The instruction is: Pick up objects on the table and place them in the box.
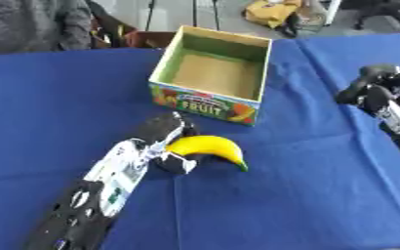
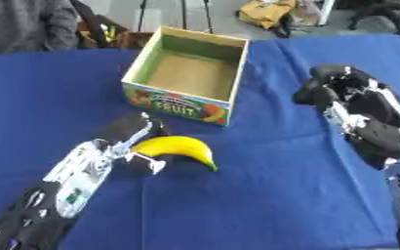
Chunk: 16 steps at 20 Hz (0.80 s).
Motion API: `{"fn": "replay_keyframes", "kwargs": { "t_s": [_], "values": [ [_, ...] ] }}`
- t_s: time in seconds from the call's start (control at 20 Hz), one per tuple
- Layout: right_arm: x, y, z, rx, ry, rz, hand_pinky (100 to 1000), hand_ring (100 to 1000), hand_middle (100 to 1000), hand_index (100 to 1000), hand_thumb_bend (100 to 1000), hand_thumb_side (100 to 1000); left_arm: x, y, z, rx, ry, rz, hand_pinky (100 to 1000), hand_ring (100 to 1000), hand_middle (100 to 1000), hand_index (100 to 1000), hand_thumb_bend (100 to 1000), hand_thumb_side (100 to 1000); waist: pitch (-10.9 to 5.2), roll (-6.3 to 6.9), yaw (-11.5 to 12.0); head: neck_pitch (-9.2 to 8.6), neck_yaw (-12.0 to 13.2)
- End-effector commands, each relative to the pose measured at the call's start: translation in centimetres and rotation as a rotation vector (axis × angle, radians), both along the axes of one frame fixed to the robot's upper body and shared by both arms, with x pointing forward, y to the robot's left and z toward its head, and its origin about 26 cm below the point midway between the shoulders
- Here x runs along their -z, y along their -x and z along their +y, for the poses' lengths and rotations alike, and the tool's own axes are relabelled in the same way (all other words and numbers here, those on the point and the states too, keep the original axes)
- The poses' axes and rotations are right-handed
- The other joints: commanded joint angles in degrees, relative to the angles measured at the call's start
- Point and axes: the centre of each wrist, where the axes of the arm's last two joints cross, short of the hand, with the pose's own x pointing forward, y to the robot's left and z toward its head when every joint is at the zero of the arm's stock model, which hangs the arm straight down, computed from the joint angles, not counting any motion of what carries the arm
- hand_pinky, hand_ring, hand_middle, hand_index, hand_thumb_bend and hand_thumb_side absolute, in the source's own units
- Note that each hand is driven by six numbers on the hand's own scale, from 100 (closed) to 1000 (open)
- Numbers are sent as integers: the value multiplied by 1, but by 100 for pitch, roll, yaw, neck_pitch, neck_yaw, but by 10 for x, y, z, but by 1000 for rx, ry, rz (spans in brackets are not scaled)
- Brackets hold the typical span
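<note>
While the banana (image 1: 210, 148) is held at its left end by the curled fingers of the left hand (image 1: 171, 146), just in front of the box (image 1: 212, 73), it could be dropped. The right hand (image 2: 336, 93) is kept curled, empty.

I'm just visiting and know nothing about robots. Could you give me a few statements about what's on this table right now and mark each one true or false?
1. The robot's left hand has its fingers curled round the yellow curved banana. True.
2. The banana already lies inside the open cardboard fruit box. False: it is on the blue tablecloth, in front of the box.
3. The box has nothing visible in it. True.
4. The robot's right hand is holding the box. False: it sits apart from the box, off to the right, with its fingers curled and nothing in them.
5. The tablecloth is red. False: it is blue.
</note>
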Motion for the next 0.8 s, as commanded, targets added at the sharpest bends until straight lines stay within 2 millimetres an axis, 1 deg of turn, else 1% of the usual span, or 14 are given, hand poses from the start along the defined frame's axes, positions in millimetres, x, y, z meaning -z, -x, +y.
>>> {"fn": "replay_keyframes", "kwargs": {
  "t_s": [0.05,0.65,0.7,0.75,0.8],
  "values": [
    [-9,2,-2,-5,12,-30,793,681,600,741,100,100,-5,-2,8,-32,20,-18,590,433,359,546,100,151,-77,-25,1,-60,7],
    [-10,2,-2,-2,12,-31,793,681,601,741,100,100,-22,-3,24,-89,103,-41,589,418,335,526,100,158,-82,-35,6,-66,-1],
    [-10,2,-2,-1,12,-31,793,681,601,741,100,100,-23,-3,26,-95,109,-43,588,417,334,525,100,191,-82,-36,7,-68,-1],
    [-10,2,-2,-1,12,-32,793,681,601,741,100,100,-25,-3,27,-101,118,-45,588,416,331,524,100,161,-82,-37,8,-71,-2],
    [-10,2,-2,-1,12,-32,793,682,601,741,100,100,-26,-3,29,-107,128,-48,588,416,330,523,100,162,-83,-38,9,-73,-2]
  ]
}}
